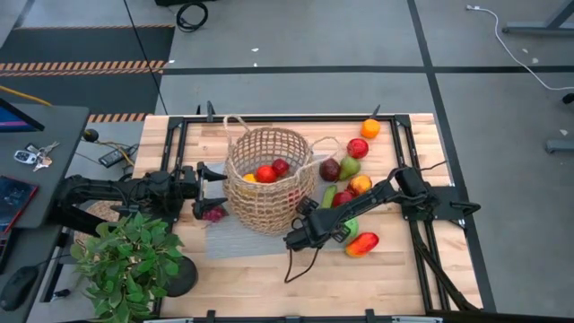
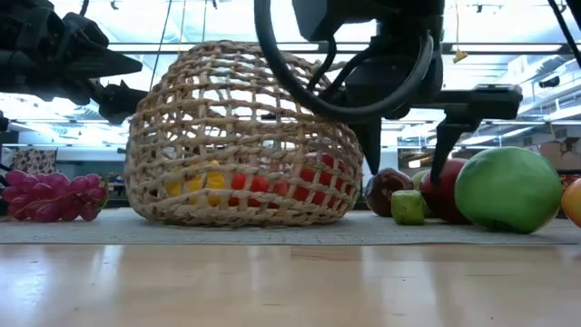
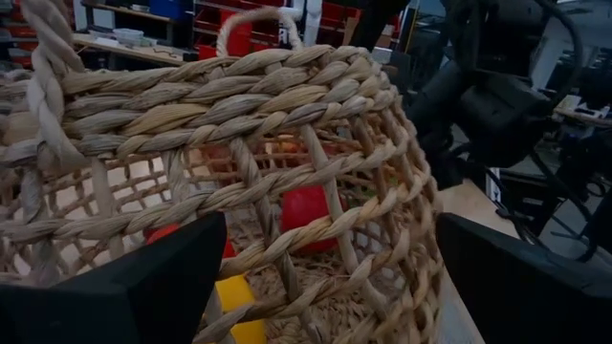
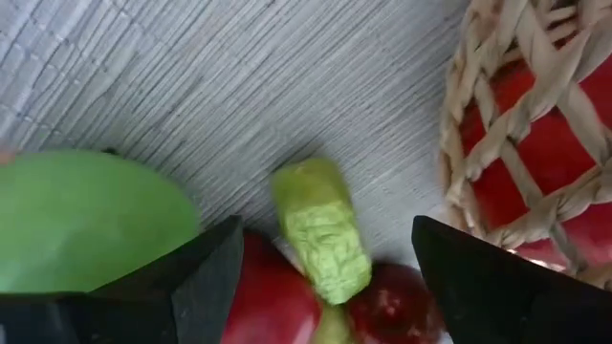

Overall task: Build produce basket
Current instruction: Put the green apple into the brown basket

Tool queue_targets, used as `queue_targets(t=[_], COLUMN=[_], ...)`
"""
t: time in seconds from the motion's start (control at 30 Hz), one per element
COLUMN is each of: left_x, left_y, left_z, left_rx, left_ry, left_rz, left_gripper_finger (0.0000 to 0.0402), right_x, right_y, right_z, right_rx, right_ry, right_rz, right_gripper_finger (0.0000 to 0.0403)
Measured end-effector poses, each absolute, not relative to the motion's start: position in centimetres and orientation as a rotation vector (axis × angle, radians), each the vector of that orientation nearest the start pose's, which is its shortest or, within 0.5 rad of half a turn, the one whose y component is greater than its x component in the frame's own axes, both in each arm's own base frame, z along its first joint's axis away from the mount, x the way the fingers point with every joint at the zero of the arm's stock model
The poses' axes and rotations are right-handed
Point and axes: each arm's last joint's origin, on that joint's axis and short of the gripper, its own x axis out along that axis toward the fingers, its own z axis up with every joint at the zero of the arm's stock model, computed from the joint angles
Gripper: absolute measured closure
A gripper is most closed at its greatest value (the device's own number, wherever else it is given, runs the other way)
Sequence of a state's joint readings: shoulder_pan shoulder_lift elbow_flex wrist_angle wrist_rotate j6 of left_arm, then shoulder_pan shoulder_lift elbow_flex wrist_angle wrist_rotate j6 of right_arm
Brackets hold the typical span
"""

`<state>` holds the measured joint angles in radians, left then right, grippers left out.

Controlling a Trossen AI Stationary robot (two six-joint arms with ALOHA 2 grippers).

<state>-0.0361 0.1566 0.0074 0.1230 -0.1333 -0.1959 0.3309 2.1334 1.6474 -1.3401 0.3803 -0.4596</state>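
The tan wicker basket stands on a grey mat at the table's middle, holding red apples and a yellow piece. My left gripper is open and level just left of the basket's wall. My right gripper is open and points down right of the basket. Its fingers stand above and either side of a green cucumber, clear of it. A red apple, a dark-red piece and a large green fruit lie around the cucumber.
More produce lies right of the basket: an orange, a red apple, a green pear, a dark-red piece, an orange pepper and a red-orange piece. Purple grapes lie under my left gripper. A potted plant stands near left.
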Motion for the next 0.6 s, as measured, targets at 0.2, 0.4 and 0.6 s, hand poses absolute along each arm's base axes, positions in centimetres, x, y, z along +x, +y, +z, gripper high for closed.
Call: queue_targets(t=[0.2,0.4,0.6], left_x=[10.7,10.7,10.7], left_y=[0.0,0.0,0.0], left_z=[16.5,16.5,16.5], left_rx=[-0.194,-0.194,-0.194], left_ry=[0.017,0.017,0.017], left_rz=[0.096,0.096,0.096], left_gripper_finger=[0.0015,0.0015,0.0015], right_x=[35.5,34.4,32.5], right_y=[11.9,12.1,12.1], right_z=[18.1,19.3,19.2], right_rx=[-0.922,-0.891,-0.884], right_ry=[1.768,1.732,1.629], right_rz=[0.282,0.205,0.152], right_gripper_finger=[0.0095,0.0095,0.0095])
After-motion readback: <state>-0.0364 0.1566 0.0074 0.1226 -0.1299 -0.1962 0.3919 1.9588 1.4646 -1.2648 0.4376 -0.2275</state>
